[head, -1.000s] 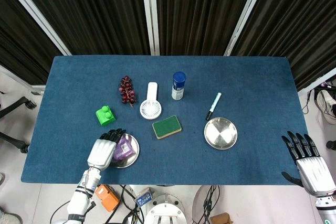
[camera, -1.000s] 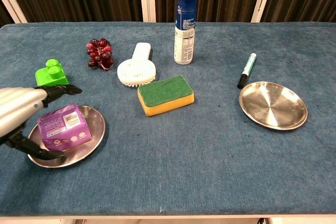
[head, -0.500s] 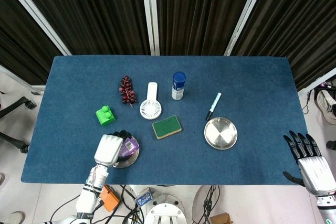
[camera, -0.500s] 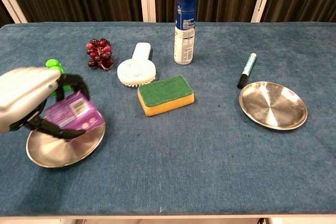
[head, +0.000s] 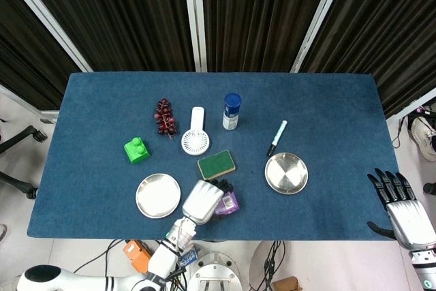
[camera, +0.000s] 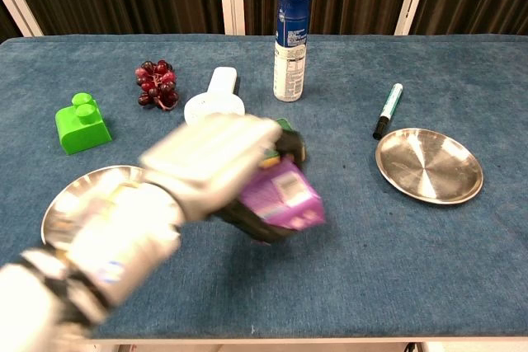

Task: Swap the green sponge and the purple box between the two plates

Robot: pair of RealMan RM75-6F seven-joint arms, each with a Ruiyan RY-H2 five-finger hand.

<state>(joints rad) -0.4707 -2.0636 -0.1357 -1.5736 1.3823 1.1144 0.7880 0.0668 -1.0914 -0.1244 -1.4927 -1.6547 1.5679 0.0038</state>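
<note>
Left hand (head: 203, 202) grips the purple box (head: 228, 202), fingers wrapped over its top and near side, box tilted and blurred in the chest view (camera: 283, 195). Has lifted the box clear of the left plate (head: 157, 195) within the last second and carried it rightward across the cloth; now hangs just in front of the green sponge (head: 216, 164), roughly midway between the two plates. Leaves the left plate bare, so half of the swap looks under way: box out and over the open cloth, sponge not yet touched and lying on the table between the plates rather than on either. Sits low in the palm, box jutting out toward the right plate from under the fingers. Right hand (head: 403, 207) off the table's right edge, fingers spread and apart, holding nothing, well away from the right plate.
</note>
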